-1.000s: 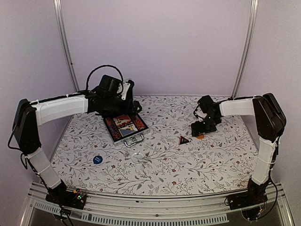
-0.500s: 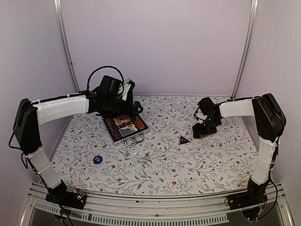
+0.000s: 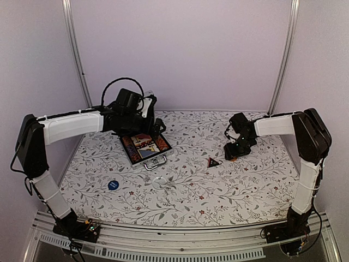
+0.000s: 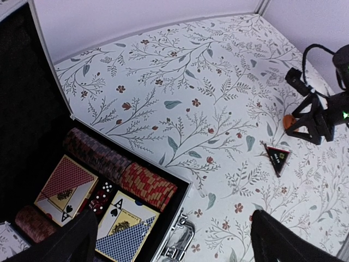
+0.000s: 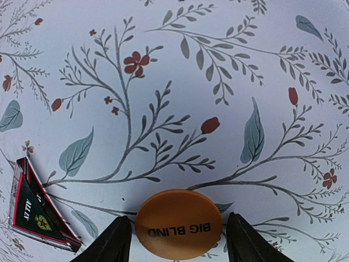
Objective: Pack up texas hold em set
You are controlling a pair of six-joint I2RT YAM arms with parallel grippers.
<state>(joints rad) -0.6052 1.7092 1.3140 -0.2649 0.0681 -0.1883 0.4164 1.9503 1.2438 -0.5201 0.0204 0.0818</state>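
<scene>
Orange token point(image 5: 179, 229) sits between the right fingers point(image 5: 109, 243); grip cannot be told. Left fingers point(image 4: 283, 240) gape wide, briefcase point(image 4: 27, 98) at nine o'clock.

Stretches the left arm point(image 3: 71, 124) up from its base at the near left, elbow high at the outer side, white forearm running level and inward toward the far middle. Points the left gripper point(image 4: 174, 229) down and forward, jaws spread wide, dark fingers point(image 4: 71, 243) at the two lower corners of the wrist view. Stands the right arm point(image 3: 275, 124) up the same way, forearm reaching inward, wrist bent down. Holds the right gripper point(image 5: 177, 237) low and pointing down, jaws partly apart, only the tips of its fingers point(image 5: 109, 243) showing
</scene>
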